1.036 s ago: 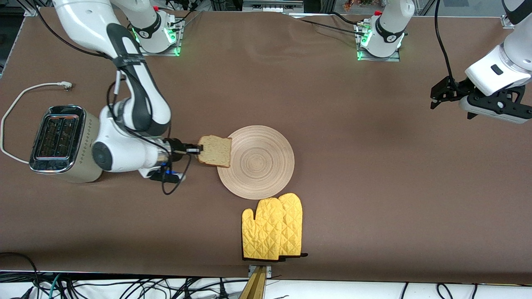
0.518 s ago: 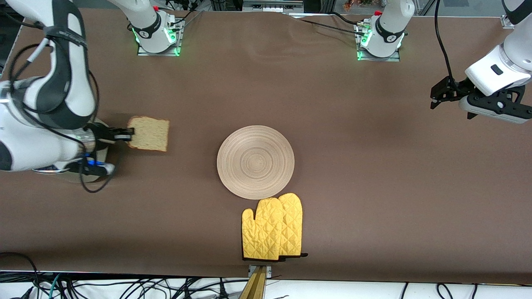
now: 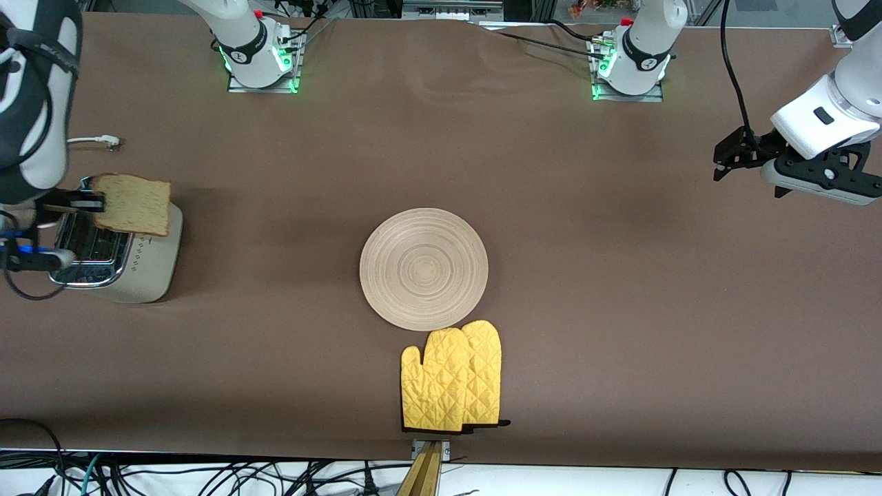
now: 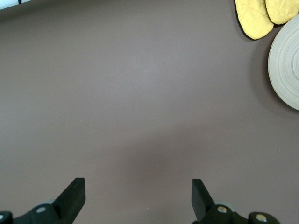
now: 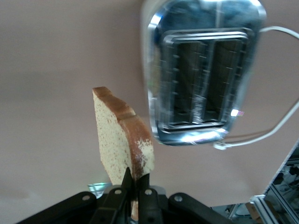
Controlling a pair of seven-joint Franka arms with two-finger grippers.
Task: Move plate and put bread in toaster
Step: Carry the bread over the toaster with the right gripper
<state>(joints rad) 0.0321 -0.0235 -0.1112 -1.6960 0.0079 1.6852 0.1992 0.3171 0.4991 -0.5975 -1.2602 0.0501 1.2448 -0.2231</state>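
Note:
My right gripper is shut on the edge of the bread, a speckled light brown slice. It holds the slice in the air over the toaster. The cream toaster has a chrome top with two open slots and stands at the right arm's end of the table. The round pale wooden plate lies flat mid-table with nothing on it. My left gripper waits open in the air over bare table at the left arm's end.
Two yellow quilted oven mitts lie beside the plate, nearer the front camera. The toaster's white cord loops on the table by it. The brown cloth's front edge runs just past the mitts.
My right arm has carried the bread away from the plate, toward the right arm's end of the table, until it is over the toaster. The left arm has stayed still.

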